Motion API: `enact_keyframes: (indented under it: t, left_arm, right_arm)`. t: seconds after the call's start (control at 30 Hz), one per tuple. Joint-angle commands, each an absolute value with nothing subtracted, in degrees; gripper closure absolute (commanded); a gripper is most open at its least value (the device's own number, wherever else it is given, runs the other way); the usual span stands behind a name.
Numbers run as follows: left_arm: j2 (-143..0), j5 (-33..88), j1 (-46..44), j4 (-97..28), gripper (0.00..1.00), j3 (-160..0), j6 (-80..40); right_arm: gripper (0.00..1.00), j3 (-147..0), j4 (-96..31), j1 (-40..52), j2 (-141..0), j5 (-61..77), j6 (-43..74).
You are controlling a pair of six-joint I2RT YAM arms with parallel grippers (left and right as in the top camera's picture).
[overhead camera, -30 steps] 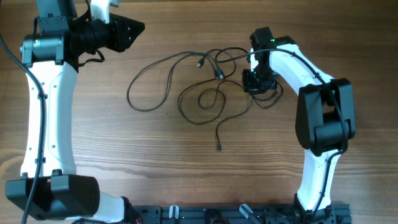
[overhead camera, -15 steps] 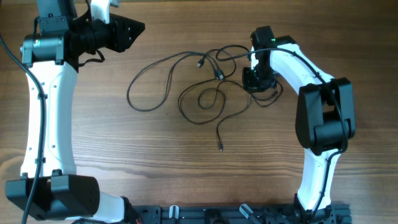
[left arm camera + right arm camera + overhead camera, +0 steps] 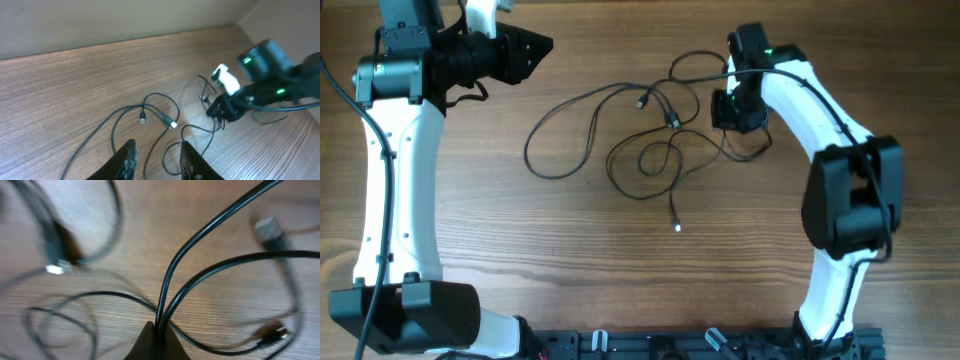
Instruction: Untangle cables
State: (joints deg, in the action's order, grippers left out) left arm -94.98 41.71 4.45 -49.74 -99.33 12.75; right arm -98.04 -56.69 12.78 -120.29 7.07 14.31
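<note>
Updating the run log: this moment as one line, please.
task: untangle cables | right gripper: shut on cables | left gripper: open, empty | status: tangled

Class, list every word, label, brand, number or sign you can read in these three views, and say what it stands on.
No text can be read in any view.
cables: no markings visible; plug ends too small to show any.
right arm: only green lights, no lettering.
wooden table: plain grain, no print.
</note>
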Motion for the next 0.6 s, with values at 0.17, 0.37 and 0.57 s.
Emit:
enact_keyframes:
  t: [0.17, 0.37, 0.57]
  left_arm:
    - [-95.42, 42.59, 4.23, -49.63, 0.66, -99.22, 13.28]
    - [-95.42, 42.59, 4.23, -49.63, 0.66, -99.22, 13.26]
    - [-95.42, 42.61, 4.23, -49.80, 0.66, -99.22, 13.26]
  right_arm:
    - [0.95, -116.18, -64.38, 12.80, -112.86, 8.25, 16.82]
    - [0.95, -131.02, -70.28, 12.80, -112.27, 8.23, 16.93]
    - [0.96, -141.51, -73.67, 12.80, -112.22, 3.73, 18.02]
